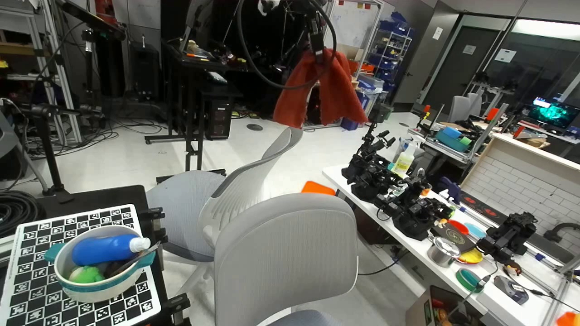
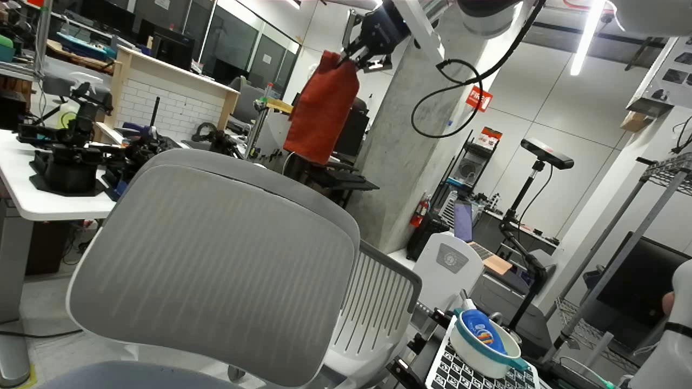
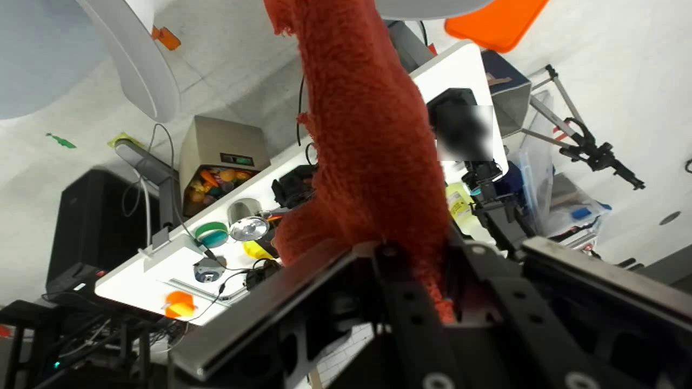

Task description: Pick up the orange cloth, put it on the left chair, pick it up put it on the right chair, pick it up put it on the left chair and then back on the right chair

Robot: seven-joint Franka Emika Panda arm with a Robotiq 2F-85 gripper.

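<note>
Gripper (image 2: 346, 60), one: jaws brought together, clamping the orange cloth (image 2: 321, 111). Orange cloth, one: limp, hanging in mid-air; in an exterior view its lower edge sits above the top edge of the right chair (image 2: 216, 259), apart from it. Left chair (image 1: 244, 192): side-on, just beside the right chair. White pot with teal handles (image 1: 97, 293): on a marker board (image 1: 34, 253), near the edge facing the chairs, blue bottle (image 1: 106, 250) inside. Steel pot (image 1: 442, 256): near the long edge of a white table (image 1: 336, 174).
</note>
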